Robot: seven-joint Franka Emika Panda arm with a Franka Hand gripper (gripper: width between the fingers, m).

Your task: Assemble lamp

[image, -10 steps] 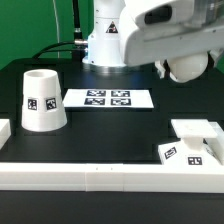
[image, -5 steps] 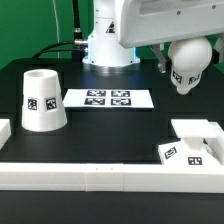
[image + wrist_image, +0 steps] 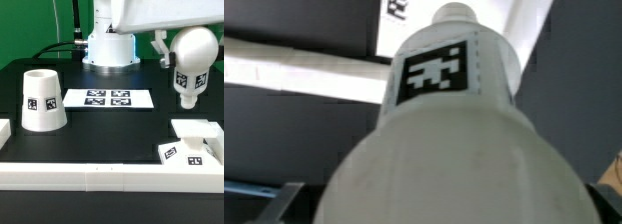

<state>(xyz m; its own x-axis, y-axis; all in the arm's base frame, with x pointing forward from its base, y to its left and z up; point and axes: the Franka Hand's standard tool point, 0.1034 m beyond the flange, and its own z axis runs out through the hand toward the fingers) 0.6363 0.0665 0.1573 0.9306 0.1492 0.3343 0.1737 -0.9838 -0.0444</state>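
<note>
My gripper [image 3: 178,42] is shut on the white bulb [image 3: 189,82] and holds it in the air with its round head up and its tagged stem pointing down. It hangs above the flat square base [image 3: 196,129], which lies at the exterior view's right, and does not touch it. The bulb fills the wrist view [image 3: 446,120], its tag facing the camera. The truncated-cone shade [image 3: 42,100] stands upright at the exterior view's left, far from the gripper.
The marker board [image 3: 108,98] lies flat at the middle back, in front of the arm's base [image 3: 108,45]. A long white border rail [image 3: 90,176] runs along the front, with a short piece at the left [image 3: 4,130].
The bulb has swung from lying sideways high at the right to stem-down, and has risen a little, still in the gripper.
</note>
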